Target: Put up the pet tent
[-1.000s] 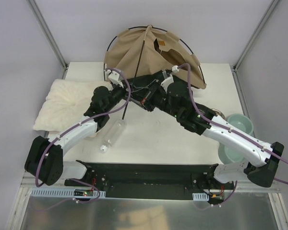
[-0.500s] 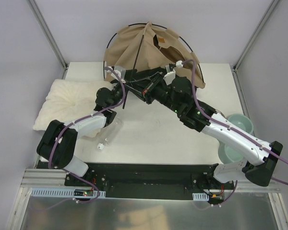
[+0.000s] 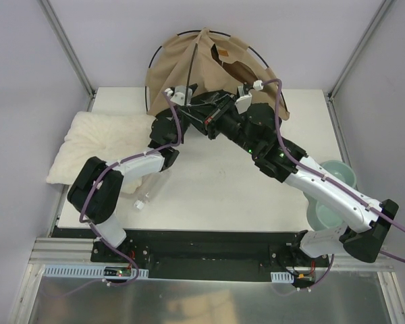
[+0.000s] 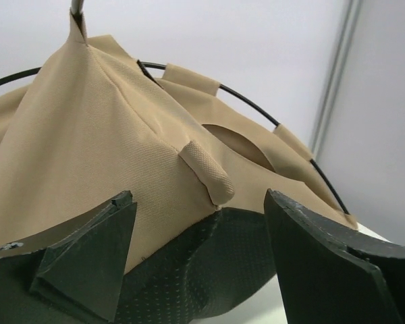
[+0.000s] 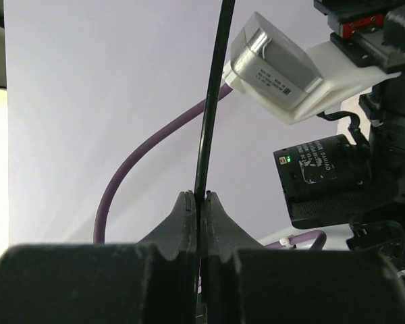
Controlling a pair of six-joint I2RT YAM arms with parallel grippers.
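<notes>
There, found the pet tent [image 3: 189,71] slumped at the far table [image 3: 216,182] edge. Pinched its black pole [image 5: 212,101] in right gripper [image 5: 200,202]; held left gripper [image 4: 196,263] wide, empty, before the fabric [image 4: 88,135]. Saw pillow [image 3: 94,145] left, bowls [image 3: 339,177] right.

My left arm [image 3: 125,169] bends sharply at the elbow close to its base, then runs forward and inward with the wrist raised. My left gripper [image 4: 197,199] has its jaws spread wide, the two fingers level with each other. My right arm [image 3: 324,192] stretches far from its base toward the middle and meets the left wrist there. My right gripper [image 5: 200,202] is pressed closed, pinching a thin black pole [image 5: 214,94] that rises from between the fingertips.
</notes>
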